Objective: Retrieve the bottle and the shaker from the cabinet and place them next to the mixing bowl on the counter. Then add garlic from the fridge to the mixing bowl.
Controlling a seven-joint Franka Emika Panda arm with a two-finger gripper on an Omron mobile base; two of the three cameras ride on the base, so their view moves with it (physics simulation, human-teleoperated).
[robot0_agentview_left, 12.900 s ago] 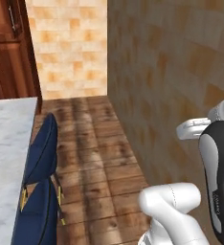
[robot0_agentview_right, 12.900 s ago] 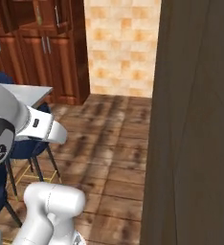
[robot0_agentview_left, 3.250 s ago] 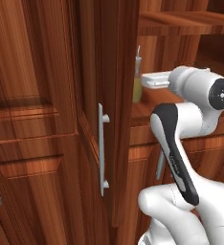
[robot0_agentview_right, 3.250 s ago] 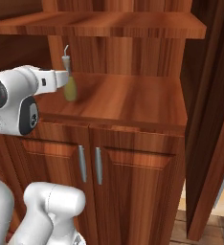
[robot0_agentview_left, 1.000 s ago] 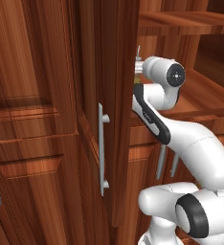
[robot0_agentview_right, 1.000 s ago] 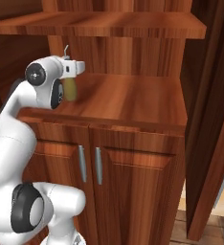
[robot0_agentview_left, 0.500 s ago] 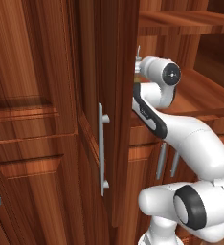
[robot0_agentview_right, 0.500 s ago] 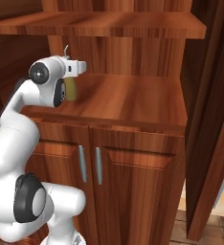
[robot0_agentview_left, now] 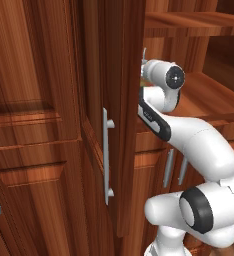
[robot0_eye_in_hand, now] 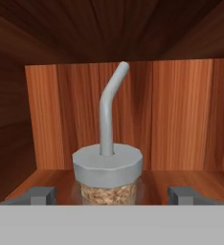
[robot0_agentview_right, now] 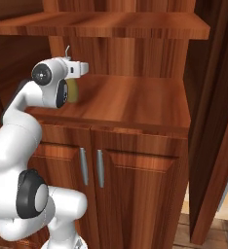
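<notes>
- Bottle [robot0_eye_in_hand: 107, 162]: stands upright in the shelf niche of the cabinet [robot0_agentview_right: 135, 102], near the niche's left wall. In the hand view its grey cap, cork band and bent pale spout sit dead centre, the spout rising toward the back panel. In the right base view a patch of olive-yellow body [robot0_agentview_right: 72, 91] and the bent spout show past the wrist; in the left base view just the spout tip [robot0_agentview_left: 144, 52] shows above the wrist.
- Gripper [robot0_eye_in_hand: 109, 194]: level with the bottle's neck, one dark finger tip [robot0_eye_in_hand: 37, 195] on each side of the cap, a gap visible between each tip and the bottle. Jaws stand wide and astride the neck; they have not begun to press on it.
- Arm: white wrist reaches into the niche from the left, hand [robot0_agentview_right: 69, 68] pointing along the shelf.
- Cabinet doors: tall door [robot0_agentview_left: 114, 115] with silver bar handle stands swung out beside the arm; two lower doors [robot0_agentview_right: 130, 189] below the shelf are closed.
- Change from half a second ago: wrist and bottle sit in much the same place in both base views; no clear shift of the bottle.
- Change from about three seconds ago: the hand has moved in from beside the bottle to over it, covering most of its body.
</notes>
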